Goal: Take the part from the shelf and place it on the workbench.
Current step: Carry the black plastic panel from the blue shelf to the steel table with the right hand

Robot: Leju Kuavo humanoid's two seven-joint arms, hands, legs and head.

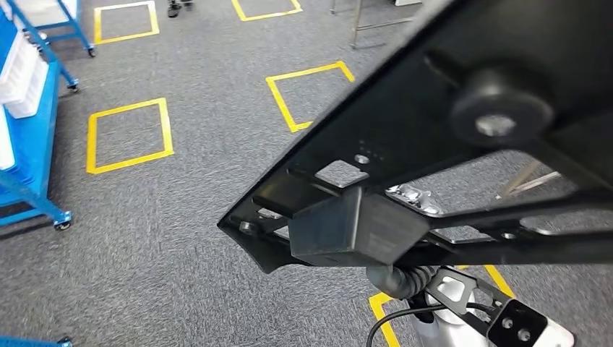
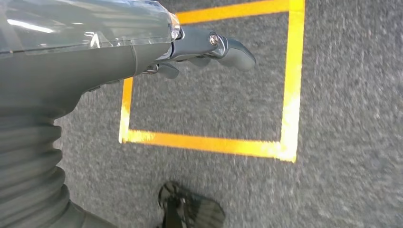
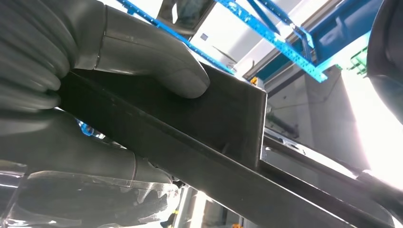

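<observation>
The part (image 1: 434,130), a black plastic frame with cut-out openings, thin cross struts and a box-shaped block (image 1: 354,228) on its lower edge, fills the right half and centre of the head view. It is held tilted, close to the camera, above the floor and clear of it. A round black knob (image 1: 499,105) with a bright centre stands on it at the upper right of the frame, out of focus. No brand, label or legible writing can be made out on the part.

The right hand (image 3: 95,90) holds the part. In the right wrist view, the thick grey thumb (image 3: 147,52) lies across the upper face of the block, and darker fingers (image 3: 71,142) close against the bar from the opposite side. The silver right arm (image 1: 452,318) enters at the bottom of the head view, below the part, with a black cable (image 1: 390,318) beside it.

The left hand (image 2: 199,52) appears at the upper centre of the left wrist view. It holds nothing; its fingers are open above the floor.

The floor is grey carpet (image 1: 181,238) marked with yellow tape squares (image 1: 130,134). A blue shelf (image 1: 29,123) on castors stands at the left edge of the head view, carrying white bins (image 1: 25,72). The feet of a person (image 1: 177,7) show at the top edge.
</observation>
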